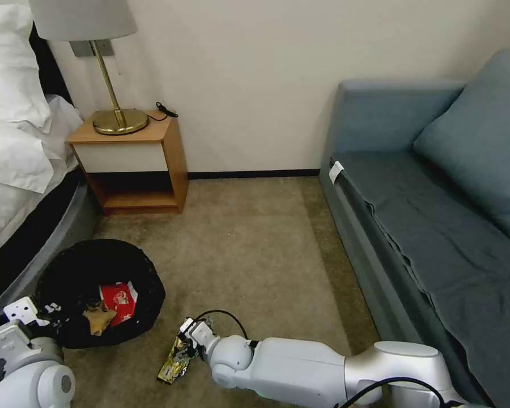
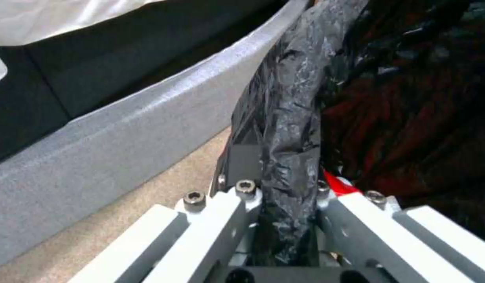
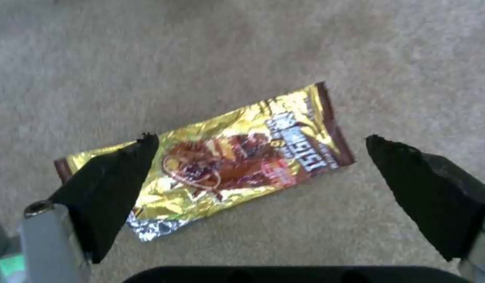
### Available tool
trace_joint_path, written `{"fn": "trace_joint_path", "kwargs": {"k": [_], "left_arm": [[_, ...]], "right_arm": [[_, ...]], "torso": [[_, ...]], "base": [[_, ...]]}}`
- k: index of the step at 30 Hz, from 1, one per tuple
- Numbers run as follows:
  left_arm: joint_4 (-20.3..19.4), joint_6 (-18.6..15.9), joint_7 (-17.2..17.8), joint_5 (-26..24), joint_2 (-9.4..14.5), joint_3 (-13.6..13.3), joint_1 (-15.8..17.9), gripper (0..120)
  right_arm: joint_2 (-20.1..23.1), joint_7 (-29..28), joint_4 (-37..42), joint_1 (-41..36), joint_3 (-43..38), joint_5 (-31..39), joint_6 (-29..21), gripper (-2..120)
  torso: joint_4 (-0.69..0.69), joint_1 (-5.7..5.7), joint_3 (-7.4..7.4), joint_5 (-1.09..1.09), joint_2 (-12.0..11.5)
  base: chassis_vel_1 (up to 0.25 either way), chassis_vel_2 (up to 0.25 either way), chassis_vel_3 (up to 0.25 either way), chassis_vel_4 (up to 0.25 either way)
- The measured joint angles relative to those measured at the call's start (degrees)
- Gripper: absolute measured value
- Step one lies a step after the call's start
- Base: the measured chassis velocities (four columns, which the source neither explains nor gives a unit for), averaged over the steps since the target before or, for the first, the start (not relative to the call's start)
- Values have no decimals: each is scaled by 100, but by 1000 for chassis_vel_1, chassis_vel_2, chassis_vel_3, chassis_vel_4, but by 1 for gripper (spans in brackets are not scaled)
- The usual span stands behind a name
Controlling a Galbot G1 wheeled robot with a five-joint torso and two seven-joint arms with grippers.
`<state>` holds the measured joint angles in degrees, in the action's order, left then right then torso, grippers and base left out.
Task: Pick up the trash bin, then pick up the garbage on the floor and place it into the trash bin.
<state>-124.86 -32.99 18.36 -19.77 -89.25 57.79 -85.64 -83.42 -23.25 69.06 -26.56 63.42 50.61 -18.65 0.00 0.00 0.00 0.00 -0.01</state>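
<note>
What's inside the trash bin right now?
Inside the trash bin, held at its rim by the left gripper, lie a red snack packet and a crumpled tan scrap. Anything beneath them is hidden by the black bag.

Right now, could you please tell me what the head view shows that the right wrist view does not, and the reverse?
Head view alone: the trash bin with a red packet and a tan scrap inside, the left end effector shut on its rim, a nightstand and a sofa. Right wrist view alone: the wrapper's printed face and the right end effector open above it. Both: the gold candy wrapper on the carpet.
</note>
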Motion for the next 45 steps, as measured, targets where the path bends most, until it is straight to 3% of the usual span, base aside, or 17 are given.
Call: {"fn": "trace_joint_path", "kwargs": {"k": [31, 45], "left_arm": [[53, 94, -38, 107, -34, -57, -30, 3], [58, 122, -47, 148, -46, -73, -30, 3]], "right_arm": [[-463, 147, -1073, -199, 603, -938, 441, 100], [-455, 187, -1191, -279, 685, -1141, 552, 100]], "torso": [[0, 0, 0, 0, 0], [0, 0, 0, 1, 1]], "base": [[0, 0, 0, 0], [0, 0, 0, 0]]}}
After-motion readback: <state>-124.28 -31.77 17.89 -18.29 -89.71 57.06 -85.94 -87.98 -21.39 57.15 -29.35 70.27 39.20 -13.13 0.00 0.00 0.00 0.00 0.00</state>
